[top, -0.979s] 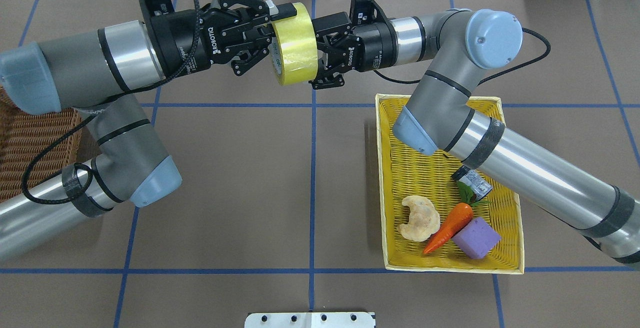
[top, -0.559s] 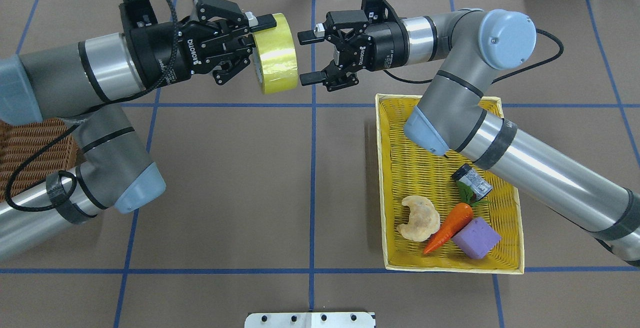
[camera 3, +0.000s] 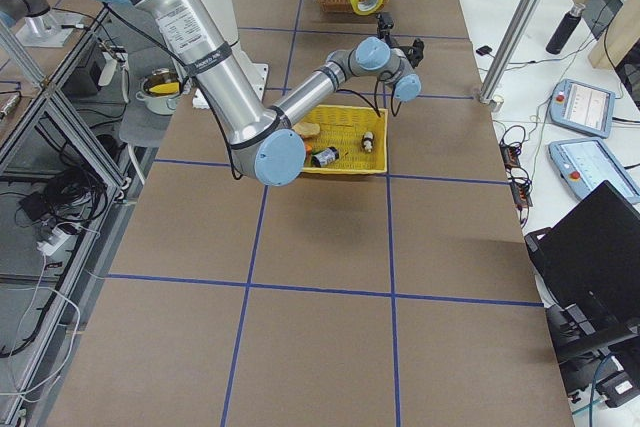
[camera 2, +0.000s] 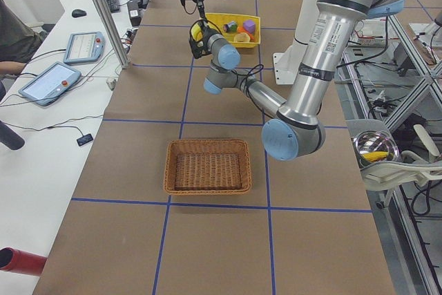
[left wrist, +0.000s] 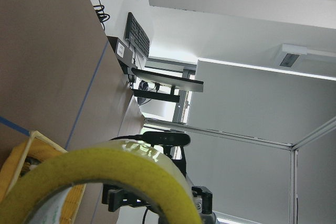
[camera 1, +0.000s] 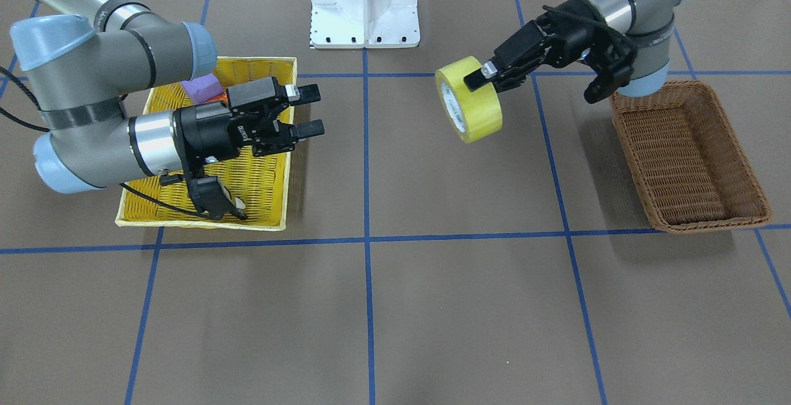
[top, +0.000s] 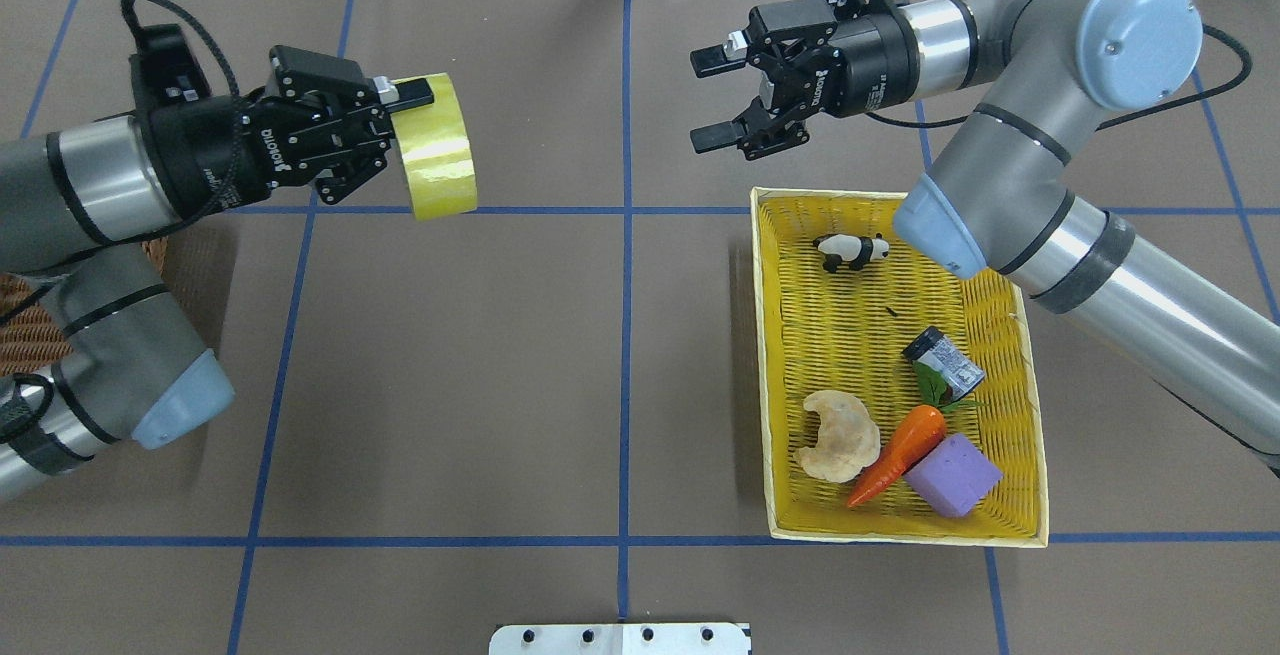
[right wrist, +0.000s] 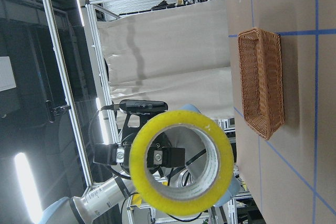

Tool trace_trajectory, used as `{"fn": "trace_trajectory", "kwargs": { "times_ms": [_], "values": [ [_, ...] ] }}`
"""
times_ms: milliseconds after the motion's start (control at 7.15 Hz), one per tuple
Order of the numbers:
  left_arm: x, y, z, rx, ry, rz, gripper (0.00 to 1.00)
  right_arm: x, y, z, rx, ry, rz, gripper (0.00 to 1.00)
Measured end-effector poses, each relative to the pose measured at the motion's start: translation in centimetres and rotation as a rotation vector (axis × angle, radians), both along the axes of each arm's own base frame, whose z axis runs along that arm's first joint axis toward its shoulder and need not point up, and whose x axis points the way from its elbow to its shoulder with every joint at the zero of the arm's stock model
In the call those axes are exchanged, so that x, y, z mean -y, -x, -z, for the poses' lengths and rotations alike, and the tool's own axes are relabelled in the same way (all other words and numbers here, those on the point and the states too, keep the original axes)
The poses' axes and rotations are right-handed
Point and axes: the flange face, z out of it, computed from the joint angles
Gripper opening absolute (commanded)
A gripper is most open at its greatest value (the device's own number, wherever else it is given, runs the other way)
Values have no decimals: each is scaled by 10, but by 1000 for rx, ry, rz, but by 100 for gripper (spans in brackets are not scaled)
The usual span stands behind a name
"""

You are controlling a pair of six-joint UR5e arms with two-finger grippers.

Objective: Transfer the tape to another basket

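The tape (top: 437, 147) is a wide yellow roll with a pale core. It hangs in the air over the table's left half. My left gripper (top: 405, 107) is shut on its rim, with one finger outside the roll and one inside. In the front-facing view the tape (camera 1: 468, 99) hangs left of the brown wicker basket (camera 1: 687, 164), which holds nothing. The basket's edge shows under my left arm (top: 28, 330). My right gripper (top: 706, 98) is open and empty, above the table behind the yellow tray. The right wrist view shows the tape (right wrist: 181, 163) and the basket (right wrist: 261, 82).
The yellow woven tray (top: 850, 335) at right holds a panda figure (top: 850, 250), a small silver cylinder (top: 943, 360), a carrot (top: 900, 450), a purple block (top: 953, 475) and a pale cracker (top: 838, 435). A white mount plate (top: 620, 637) sits at the near edge.
My left gripper has carried the tape to the left, away from the centre line. My right gripper has let go of it, stays open and has drawn back to the right.
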Motion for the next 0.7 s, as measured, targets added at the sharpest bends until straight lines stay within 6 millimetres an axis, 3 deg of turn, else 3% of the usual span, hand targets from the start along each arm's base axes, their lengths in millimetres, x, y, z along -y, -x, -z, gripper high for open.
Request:
{"fn": "trace_trajectory", "kwargs": {
  "times_ms": [280, 699],
  "values": [
    [7, 48, -56, 185, -53, 45, 0, 6, -44, -8, -84, -83, -22, 99],
    [28, 150, -143, 543, -49, 92, 0, 14, -108, -38, -250, -175, -47, 97]
  ]
}}
